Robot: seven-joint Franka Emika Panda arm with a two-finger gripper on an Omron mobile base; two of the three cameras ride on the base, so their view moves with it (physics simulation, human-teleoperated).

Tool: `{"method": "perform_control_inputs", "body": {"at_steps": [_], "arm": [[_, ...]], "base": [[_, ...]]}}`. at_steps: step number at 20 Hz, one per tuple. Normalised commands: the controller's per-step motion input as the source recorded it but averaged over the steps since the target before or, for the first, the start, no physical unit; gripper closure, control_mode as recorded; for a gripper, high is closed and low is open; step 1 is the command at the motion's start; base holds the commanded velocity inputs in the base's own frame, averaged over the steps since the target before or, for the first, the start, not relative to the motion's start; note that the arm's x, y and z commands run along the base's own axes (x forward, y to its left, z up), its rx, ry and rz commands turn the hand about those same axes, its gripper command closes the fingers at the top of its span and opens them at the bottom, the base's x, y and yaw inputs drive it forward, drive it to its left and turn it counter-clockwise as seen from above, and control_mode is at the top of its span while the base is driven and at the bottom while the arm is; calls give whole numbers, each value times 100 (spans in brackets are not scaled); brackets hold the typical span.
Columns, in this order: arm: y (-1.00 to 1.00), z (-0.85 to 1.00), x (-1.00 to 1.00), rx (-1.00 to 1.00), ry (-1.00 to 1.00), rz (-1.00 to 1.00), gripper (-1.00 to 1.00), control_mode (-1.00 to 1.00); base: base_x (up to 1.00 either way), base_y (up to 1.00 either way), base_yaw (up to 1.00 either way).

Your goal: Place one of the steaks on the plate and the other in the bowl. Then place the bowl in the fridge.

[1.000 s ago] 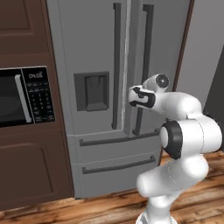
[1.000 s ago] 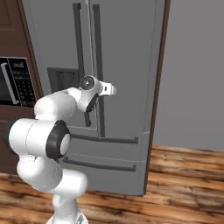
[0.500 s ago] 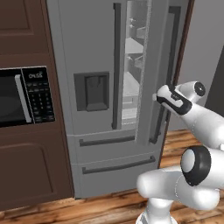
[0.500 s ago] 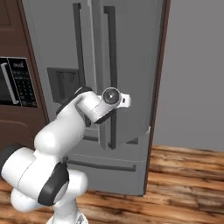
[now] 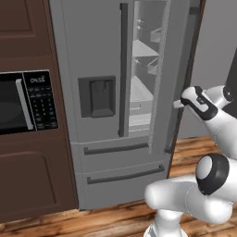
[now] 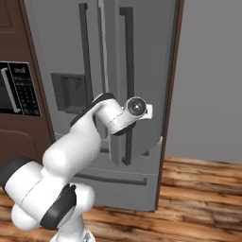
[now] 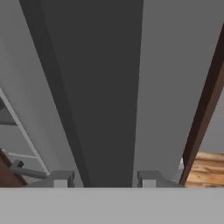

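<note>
Fridge door swinging ajar, shelves showing at twelve o'clock! The tool straddles the right door's dark handle, fingers half apart on either side. Judging by this, the bowl has yet to go in.

One fridge, one microwave, perhaps three shelves inside.

Claw at the fridge's part-open right door.
</note>
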Motion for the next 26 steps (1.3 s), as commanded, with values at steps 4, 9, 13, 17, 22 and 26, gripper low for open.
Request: {"method": "perform_control_inputs", "body": {"at_steps": [4, 9, 13, 17, 22, 26], "arm": [[-53, 4, -23, 0, 0, 0, 100, -100], [-61, 2, -29, 1, 2, 0, 100, -100], [-9, 0, -14, 0, 0, 0, -100, -100], [0, 0, -14, 0, 0, 3, -100, -100], [-34, 10, -16, 0, 0, 1, -100, -100], [-30, 7, -45, -7, 1, -12, -100, -100]], "base": [[0, 0, 0], [0, 0, 0], [0, 0, 0], [0, 0, 0], [0, 0, 0], [0, 0, 0]]}}
